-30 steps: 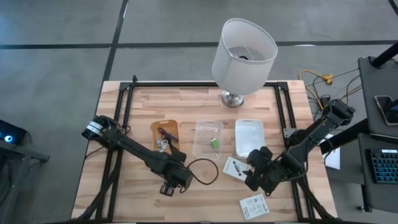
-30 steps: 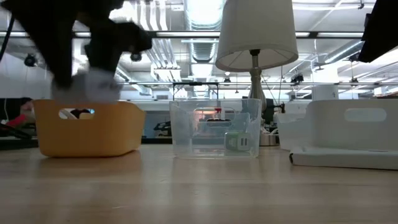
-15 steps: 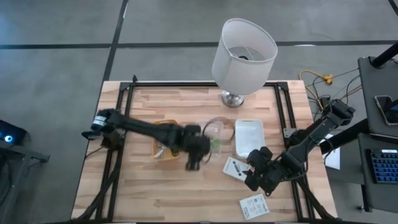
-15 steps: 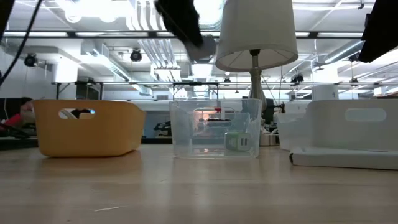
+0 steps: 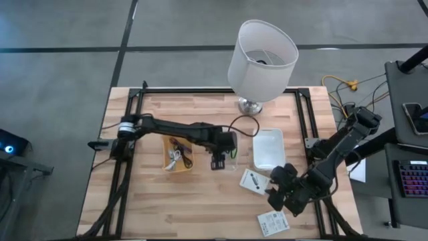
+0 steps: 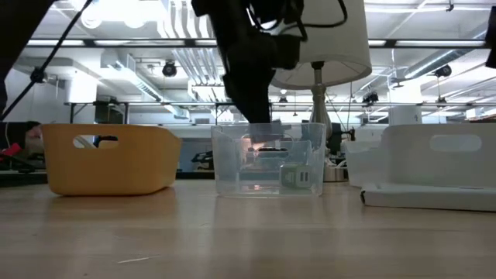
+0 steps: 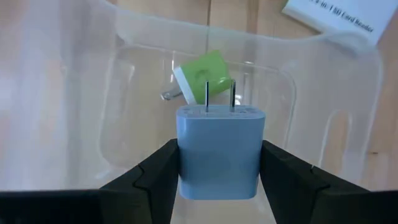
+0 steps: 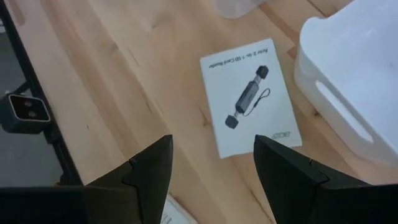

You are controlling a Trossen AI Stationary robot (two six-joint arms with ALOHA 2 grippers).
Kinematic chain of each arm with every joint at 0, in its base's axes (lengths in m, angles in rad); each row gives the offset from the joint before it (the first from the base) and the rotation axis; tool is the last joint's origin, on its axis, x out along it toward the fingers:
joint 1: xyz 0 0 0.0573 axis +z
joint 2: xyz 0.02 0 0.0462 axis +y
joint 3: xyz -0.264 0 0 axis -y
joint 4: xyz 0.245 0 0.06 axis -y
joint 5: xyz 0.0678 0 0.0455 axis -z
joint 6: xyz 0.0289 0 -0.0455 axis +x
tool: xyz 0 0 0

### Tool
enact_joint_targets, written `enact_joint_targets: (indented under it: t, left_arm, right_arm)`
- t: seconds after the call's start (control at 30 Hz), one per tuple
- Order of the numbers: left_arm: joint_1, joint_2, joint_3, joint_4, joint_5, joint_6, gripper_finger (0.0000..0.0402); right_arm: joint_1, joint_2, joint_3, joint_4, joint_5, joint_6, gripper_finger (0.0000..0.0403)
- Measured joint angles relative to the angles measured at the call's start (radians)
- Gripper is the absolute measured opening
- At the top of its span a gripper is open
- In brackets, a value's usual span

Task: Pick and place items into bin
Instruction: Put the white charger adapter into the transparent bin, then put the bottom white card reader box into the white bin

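Note:
My left gripper [image 5: 219, 161] hangs over the clear bin [image 5: 234, 142], shut on a pale-blue plug block [image 7: 219, 152]. The block's two prongs point sideways over the bin. A green plug block [image 7: 202, 78] lies on the clear bin's floor. A thin black cable [image 5: 235, 122] loops from the left gripper toward the lamp base. My right gripper [image 5: 282, 195] is open above the table, near a white printed card [image 8: 252, 99] that lies flat on the wood. A second card [image 5: 273, 221] lies by the near edge. Coiled cables [image 5: 176, 152] rest in the orange bin [image 5: 167, 137]. My left gripper pinches the pale-blue plug block by its two opposite side faces [image 7: 186, 155], one finger [image 7: 155, 174] on each side, pointing down from above. The block is lifted clear above the clear bin's floor, prongs pointing away from the gripper. Where the black cable joins is hidden.
A white bin [image 5: 267, 147] stands right of the clear bin, beside the right arm. A big white lamp [image 5: 262, 53] stands at the table's far edge. Black rails [image 5: 134, 134] run along the table's left and right sides. Bare wood lies near the front left.
My left gripper has swung from the table's near edge up and toward the far right, coming over the clear bin. The black cable has been carried along, its loop now toward the lamp. My right gripper has shifted a little toward the near edge.

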Motion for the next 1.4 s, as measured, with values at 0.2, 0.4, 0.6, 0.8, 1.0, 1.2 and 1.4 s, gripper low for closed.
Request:
enact_joint_targets:
  t: [0.2, 0.4, 0.6, 0.8, 1.0, 1.2, 1.4]
  left_arm:
    - [-0.017, 0.026, 0.005, -0.007, -0.001, -0.027, 0.0244]
    - [-0.029, 0.004, 0.032, -0.037, 0.003, -0.031, 0.0312]
    - [-0.118, -0.074, 0.100, -0.052, 0.053, -0.049, 0.0323]
    - [-0.270, -0.112, 0.128, -0.016, -0.001, -0.060, 0.0246]
    - [-0.366, -0.102, 0.125, -0.003, -0.006, -0.170, 0.0111]
    - [-0.397, -0.074, 0.123, 0.183, 0.009, -0.337, 0.0009]
    - [-0.394, 0.021, 0.123, 0.458, 0.003, -0.407, 0.0001]
  right_arm:
    - [0.006, 0.000, -0.001, -0.002, 0.000, 0.017, 0.0210]
    - [0.007, 0.000, -0.002, -0.001, -0.003, -0.024, 0.0210]
    - [0.006, 0.000, -0.004, -0.010, -0.091, -0.070, 0.0210]
    - [0.023, 0.000, -0.037, -0.009, -0.251, -0.065, 0.0195]
    - [0.116, 0.000, -0.061, 0.007, -0.344, -0.066, 0.0165]
    - [0.206, 0.001, -0.070, 0.014, -0.354, -0.026, 0.0126]
    - [0.273, 0.001, -0.088, 0.093, -0.360, 0.016, 0.0048]
